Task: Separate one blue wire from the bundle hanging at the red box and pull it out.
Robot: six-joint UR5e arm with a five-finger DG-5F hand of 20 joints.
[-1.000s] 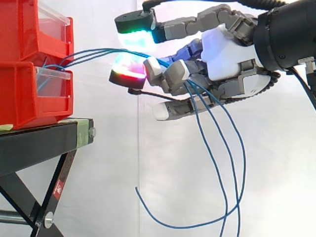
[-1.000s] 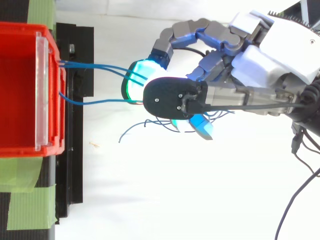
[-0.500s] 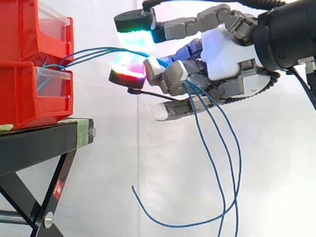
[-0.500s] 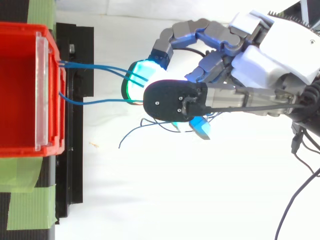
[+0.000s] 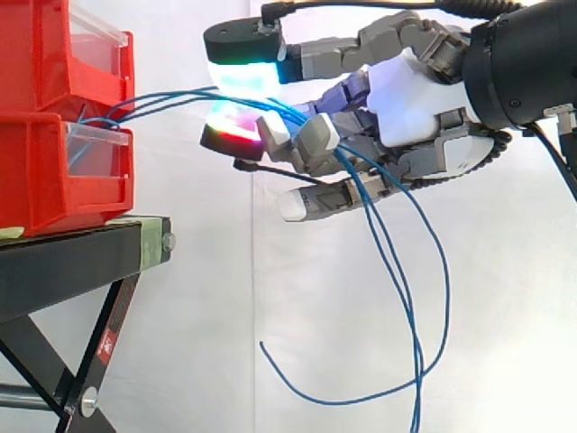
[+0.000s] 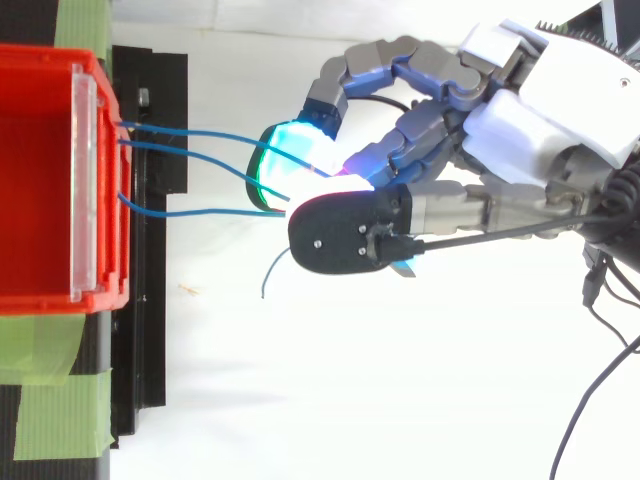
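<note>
We find the hand [image 5: 410,99] clenched on the blue wires [image 5: 162,94], its fingers curled round several strands, so in our judgement none is isolated yet. The wires run toward 9 o'clock into the red box [image 5: 54,171]. Loose tails hang toward 6 o'clock.

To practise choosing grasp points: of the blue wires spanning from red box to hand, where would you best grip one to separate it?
Probably the lone blue wire mid-span, between the red box and the hand, coming from the side away from the other two wires. The top view shows it running apart from them, with open space beside it.
</note>
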